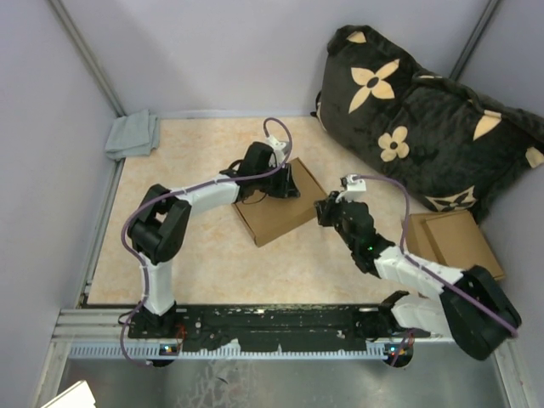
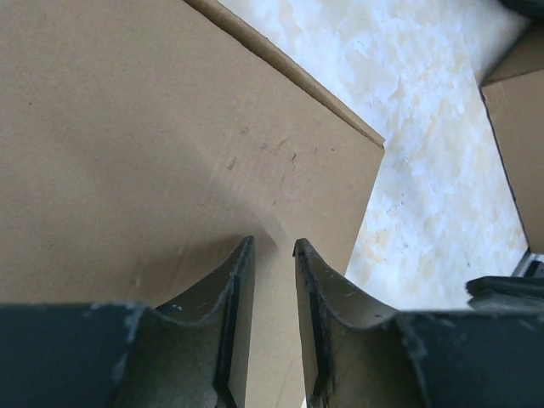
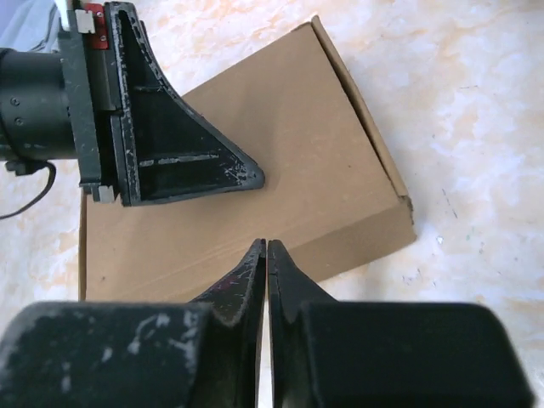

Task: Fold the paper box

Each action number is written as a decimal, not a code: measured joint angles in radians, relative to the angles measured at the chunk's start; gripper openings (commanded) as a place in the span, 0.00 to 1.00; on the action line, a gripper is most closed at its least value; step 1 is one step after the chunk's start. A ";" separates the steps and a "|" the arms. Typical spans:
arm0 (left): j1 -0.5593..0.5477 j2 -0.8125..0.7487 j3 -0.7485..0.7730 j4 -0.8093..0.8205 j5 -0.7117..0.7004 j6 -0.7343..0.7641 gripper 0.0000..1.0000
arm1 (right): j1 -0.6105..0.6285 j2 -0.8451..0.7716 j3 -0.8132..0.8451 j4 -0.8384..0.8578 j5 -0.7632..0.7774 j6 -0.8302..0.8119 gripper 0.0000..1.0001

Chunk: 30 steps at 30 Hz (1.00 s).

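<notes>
The paper box [image 1: 276, 212] lies near the middle of the desk [image 1: 212, 263]. It is a flat, shallow box of plain brown cardboard, closed, with sharp straight edges and a smooth top that has a few small scuffs. The desk under it is pale and blotchy, like stone. The left end effector [image 1: 291, 180] is over the middle of the box. Its two dark, scratched fingers [image 2: 234, 297] have only a thin gap between them, and nothing sits in that gap. In the right wrist view one of these fingers looks like a black triangle with its tip at the box top; I cannot tell if it touches. The right end effector [image 3: 265, 246] is just beside the right corner of the box, with its fingers pressed together and holding nothing. To the right of the box lies a stack of flat brown cardboard pieces [image 1: 455, 242], partly hidden by the right arm. Behind the box on the right is a big soft black pillow [image 1: 425, 127] with cream flower shapes, cut off at the picture edge. Far to the left of the box is a crumpled grey cloth [image 1: 132, 136].
</notes>
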 measured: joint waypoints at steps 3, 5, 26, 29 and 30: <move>-0.001 -0.024 -0.017 -0.011 0.014 -0.001 0.39 | 0.000 -0.107 -0.022 -0.071 0.028 0.006 0.19; -0.002 -0.075 -0.063 -0.031 0.003 -0.011 0.44 | -0.010 -0.141 -0.022 -0.113 0.085 0.005 0.18; -0.003 -0.874 -0.799 -0.099 -0.436 -0.338 0.74 | -0.194 0.425 0.509 -0.431 -0.287 -0.095 0.74; -0.003 -0.787 -0.775 -0.103 -0.437 -0.347 0.74 | -0.195 0.449 0.509 -0.443 -0.302 -0.102 0.74; -0.003 -0.752 -0.755 -0.111 -0.437 -0.348 0.74 | -0.195 0.453 0.509 -0.446 -0.306 -0.105 0.72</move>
